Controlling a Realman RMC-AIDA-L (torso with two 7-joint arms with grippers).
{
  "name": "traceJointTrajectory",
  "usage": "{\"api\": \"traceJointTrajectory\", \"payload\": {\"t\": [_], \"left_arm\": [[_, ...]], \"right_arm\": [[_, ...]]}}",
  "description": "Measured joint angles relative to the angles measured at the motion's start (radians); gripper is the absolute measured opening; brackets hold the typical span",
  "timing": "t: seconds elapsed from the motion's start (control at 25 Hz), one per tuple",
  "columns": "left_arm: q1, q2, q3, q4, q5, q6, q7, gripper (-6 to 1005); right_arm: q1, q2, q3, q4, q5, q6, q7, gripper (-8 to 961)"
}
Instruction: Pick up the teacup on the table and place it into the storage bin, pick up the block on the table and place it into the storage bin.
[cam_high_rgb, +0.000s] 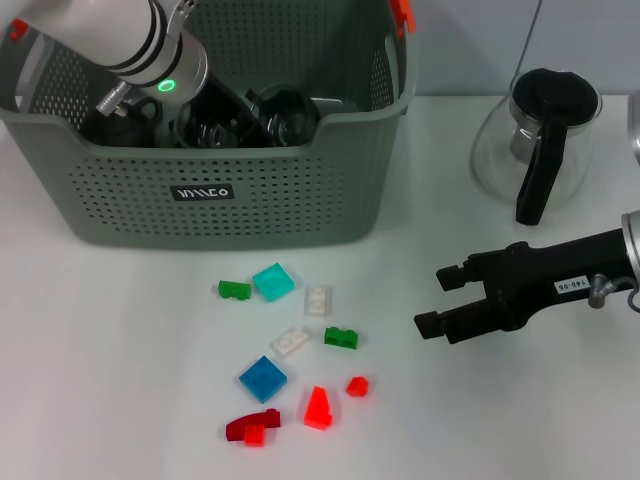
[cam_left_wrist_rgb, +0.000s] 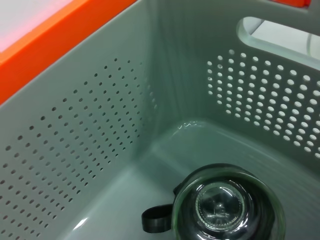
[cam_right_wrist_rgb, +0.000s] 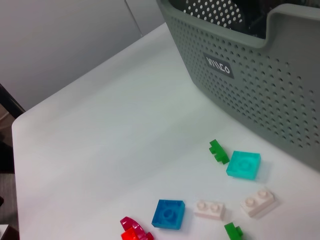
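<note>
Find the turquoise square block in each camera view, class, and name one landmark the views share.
Head view: the turquoise square block lies on the table in front of the storage bin, beside a small green block.
Left wrist view: not in it; only the bin's inside shows.
Right wrist view: it lies beside the same green block, near the bin wall.
Shared landmark: the storage bin.

A smooth white tabletop (cam_high_rgb: 120, 380) fills most of the head view, evenly lit, with soft shadows under what stands on it. Behind its far edge rises a plain pale grey wall (cam_high_rgb: 470, 45). In the right wrist view the table's rounded corner (cam_right_wrist_rgb: 20, 125) shows, with light grey wall panels (cam_right_wrist_rgb: 60, 45) beyond, split by 1 thin vertical seam.
</note>
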Motion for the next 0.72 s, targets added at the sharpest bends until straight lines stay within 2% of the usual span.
{"api": "traceJointTrajectory", "payload": {"t": [0.32, 0.72], "left_arm": [[0.002, 0.003, -0.004, 0.04, 0.0, 0.065, -0.003, 815], [0.022, -0.002, -0.002, 0.113, 0.0, 0.133, -0.002, 839]], "right_arm": [[-0.003, 0.0, 0.0, -0.001, 0.0, 0.0, 0.0, 928], [-0.004, -0.002, 0.0, -0.002, 0.0, 0.0, -0.002, 928]]}}
